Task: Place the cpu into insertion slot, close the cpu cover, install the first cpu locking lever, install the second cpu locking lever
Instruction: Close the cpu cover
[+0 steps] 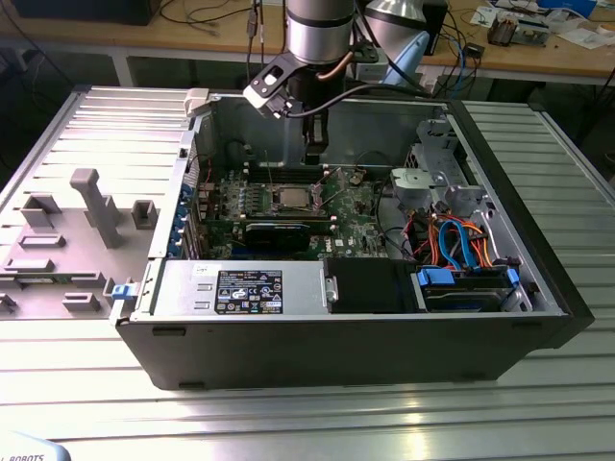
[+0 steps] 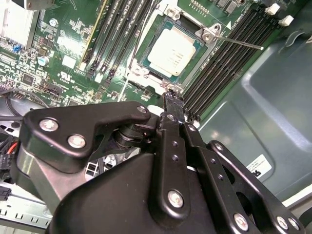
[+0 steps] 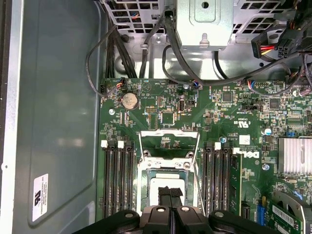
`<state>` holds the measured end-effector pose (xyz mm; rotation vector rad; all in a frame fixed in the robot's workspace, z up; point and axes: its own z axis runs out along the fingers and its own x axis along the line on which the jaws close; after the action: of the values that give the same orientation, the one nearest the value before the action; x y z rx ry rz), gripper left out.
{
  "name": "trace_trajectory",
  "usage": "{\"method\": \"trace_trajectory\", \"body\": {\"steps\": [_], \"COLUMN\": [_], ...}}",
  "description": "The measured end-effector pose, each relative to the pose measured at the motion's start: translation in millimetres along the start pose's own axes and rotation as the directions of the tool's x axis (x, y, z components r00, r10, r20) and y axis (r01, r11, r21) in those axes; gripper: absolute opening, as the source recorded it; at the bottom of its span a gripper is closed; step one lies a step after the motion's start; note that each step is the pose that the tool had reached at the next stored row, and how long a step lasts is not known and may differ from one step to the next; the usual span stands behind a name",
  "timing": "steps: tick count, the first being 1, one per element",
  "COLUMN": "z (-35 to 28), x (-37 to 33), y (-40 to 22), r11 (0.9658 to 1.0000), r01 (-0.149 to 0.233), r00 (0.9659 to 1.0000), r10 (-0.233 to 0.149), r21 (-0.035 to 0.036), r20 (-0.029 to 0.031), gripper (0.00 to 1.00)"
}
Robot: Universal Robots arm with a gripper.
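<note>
In the first wrist view the gripper (image 3: 170,191) hides part of the cpu (image 3: 168,182) inside the insertion slot (image 3: 144,187), and the picture's edge cuts that slot off. In the exterior view the slot's detail is too small to tell.

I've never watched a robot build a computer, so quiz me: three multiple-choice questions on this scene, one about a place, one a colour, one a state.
1. Where is the cpu? A in a drawer; B in the slot; C on the floor.
2. Motherboard colour? A red; B white; C green.
3. The cover is: A open; B shut; C missing.
Answers: B, the cpu lies in the slot. C, the motherboard is green. A, the cover is swung back off the cpu.
</note>
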<state>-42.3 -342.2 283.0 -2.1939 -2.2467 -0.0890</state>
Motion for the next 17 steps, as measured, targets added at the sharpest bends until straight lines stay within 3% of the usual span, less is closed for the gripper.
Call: {"method": "trace_trajectory", "body": {"steps": [17], "z": [0.1], "x": [-0.1], "y": [4.0], "r11": [1.0000], "r01": [0.000], "r00": [1.0000], "r10": [0.000], "r21": [0.0000], "r20": [0.0000], "gripper": [0.11]}}
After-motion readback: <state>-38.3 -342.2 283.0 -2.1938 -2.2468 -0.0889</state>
